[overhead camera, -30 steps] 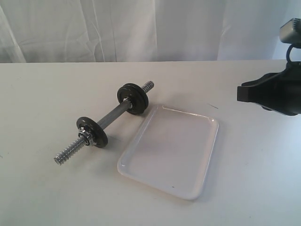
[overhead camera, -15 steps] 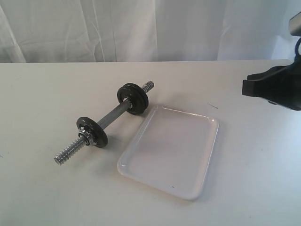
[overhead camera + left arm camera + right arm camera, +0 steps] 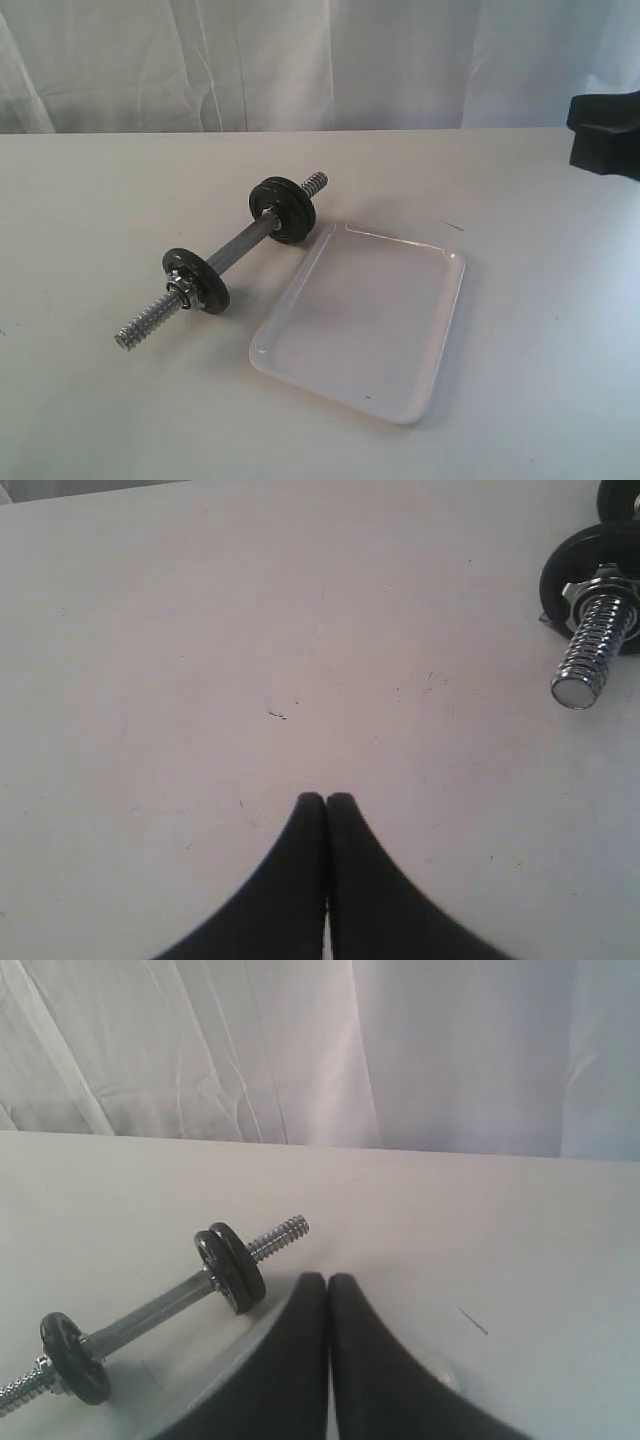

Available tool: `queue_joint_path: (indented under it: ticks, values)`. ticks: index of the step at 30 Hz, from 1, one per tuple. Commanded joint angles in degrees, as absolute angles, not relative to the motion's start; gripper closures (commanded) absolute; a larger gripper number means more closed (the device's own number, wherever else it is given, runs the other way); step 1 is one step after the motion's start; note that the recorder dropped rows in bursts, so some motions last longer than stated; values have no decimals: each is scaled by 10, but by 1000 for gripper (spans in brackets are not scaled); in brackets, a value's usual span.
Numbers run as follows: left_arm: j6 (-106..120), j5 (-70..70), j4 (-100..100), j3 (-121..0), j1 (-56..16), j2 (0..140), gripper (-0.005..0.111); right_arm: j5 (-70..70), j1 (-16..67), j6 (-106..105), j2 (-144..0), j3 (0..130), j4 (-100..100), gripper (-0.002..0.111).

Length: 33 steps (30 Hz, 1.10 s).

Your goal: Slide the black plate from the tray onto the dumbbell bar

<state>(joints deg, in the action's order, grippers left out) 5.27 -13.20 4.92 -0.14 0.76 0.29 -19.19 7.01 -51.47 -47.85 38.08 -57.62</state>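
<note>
The dumbbell bar [image 3: 225,260] lies on the table left of the white tray [image 3: 360,320], which holds nothing. At the bar's far end two black discs sit pressed together; the outer, wider matte one is the black plate [image 3: 288,212], also visible in the right wrist view as the black plate [image 3: 243,1272]. A single small disc [image 3: 197,280] sits near the bar's near end. My right gripper [image 3: 574,128] hangs shut and empty at the right edge, well away from the tray. My left gripper [image 3: 325,798] is shut over bare table, short of the bar's threaded end [image 3: 588,652].
A white curtain [image 3: 300,60] hangs behind the white table. A thin dark mark [image 3: 453,226] lies on the table just beyond the tray's far corner. In the right wrist view the tray [image 3: 200,1380] is partly hidden behind my fingers.
My right gripper has drawn back to the right and upward, from beside the tray's far right to the view's edge. The bar, discs and tray have not moved.
</note>
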Motion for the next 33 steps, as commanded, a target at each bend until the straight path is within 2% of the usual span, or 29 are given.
queue_joint_path:
  ticks: [1, 5, 12, 25, 33]
  values:
    - [54, -133, 52, 0, 4, 0, 107, -192, 69, -512, -469, 376, -576, 108]
    - [54, -133, 52, 0, 4, 0, 107, -175, 69, -512, -468, 366, -576, 108]
    - [54, -133, 52, 0, 4, 0, 107, -112, 119, -512, -433, 308, -576, 108]
    - [54, -133, 52, 0, 4, 0, 107, -120, 193, -512, -201, 169, -576, 108]
    - [54, -133, 52, 0, 4, 0, 107, -121, 194, -512, -108, 156, -576, 108]
